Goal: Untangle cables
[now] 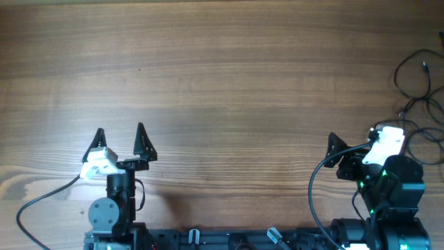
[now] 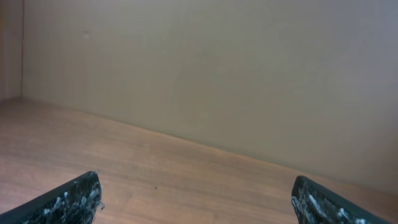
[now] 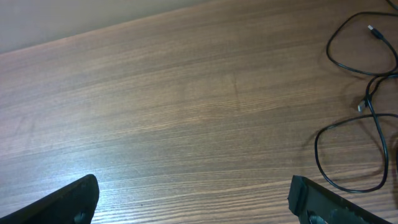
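The cables lie as thin black loops with small plug ends at the table's far right edge, partly cut off by the frame. In the right wrist view the cables cross one another at the right, ahead of and to the right of my right gripper. The right gripper is open and empty, just left of the nearest loop. My left gripper stands open at the near left, far from the cables, with only bare wood between its fingers.
The wooden table stretches between the arms. Both arm bases sit along the near edge, and a thicker black arm cable trails at the lower left. A plain wall rises beyond the table's far edge.
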